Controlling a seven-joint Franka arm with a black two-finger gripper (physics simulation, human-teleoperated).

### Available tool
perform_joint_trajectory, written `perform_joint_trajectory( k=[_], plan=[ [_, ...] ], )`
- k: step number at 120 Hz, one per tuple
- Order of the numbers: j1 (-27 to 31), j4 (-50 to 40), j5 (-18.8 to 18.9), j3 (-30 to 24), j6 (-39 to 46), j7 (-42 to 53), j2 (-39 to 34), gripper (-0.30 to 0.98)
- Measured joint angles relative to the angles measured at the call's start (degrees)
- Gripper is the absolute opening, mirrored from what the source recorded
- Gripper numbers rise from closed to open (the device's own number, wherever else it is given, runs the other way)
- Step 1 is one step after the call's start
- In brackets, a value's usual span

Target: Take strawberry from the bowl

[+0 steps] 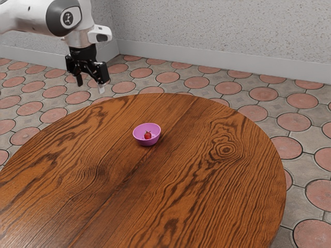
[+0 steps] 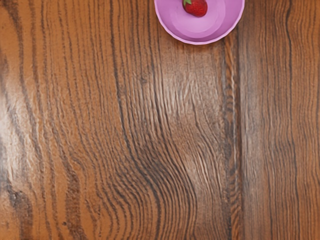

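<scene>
In the exterior view my gripper (image 1: 90,84) hangs at the upper left, well above the table's height, its two fingers spread apart with nothing between them. A small pink-purple bowl (image 1: 147,143) stands upright on the table, lower than the gripper and towards the exterior view's right. Inside it lies a red strawberry (image 1: 148,136). The wrist view looks down on part of the bowl (image 2: 200,37), and the strawberry (image 2: 197,7) with its green leaves rests against the inside of it.
The round wooden table (image 1: 207,175) has a dark, wavy grain and a seam running past the bowl. Around it lies a floor of grey and reddish round tiles (image 1: 294,122), with a speckled wall (image 1: 217,26) behind.
</scene>
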Motion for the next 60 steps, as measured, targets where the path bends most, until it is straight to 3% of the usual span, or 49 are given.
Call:
perform_joint_trajectory(
  k=[34,60],
  plan=[
    [0.12,0.17,-0.02,-0.23,0.14,0.58,0.21,0.69],
    [1.72,0.94,0.01,-0.09,7.77,18.30,5.04,0.69]
  ],
)
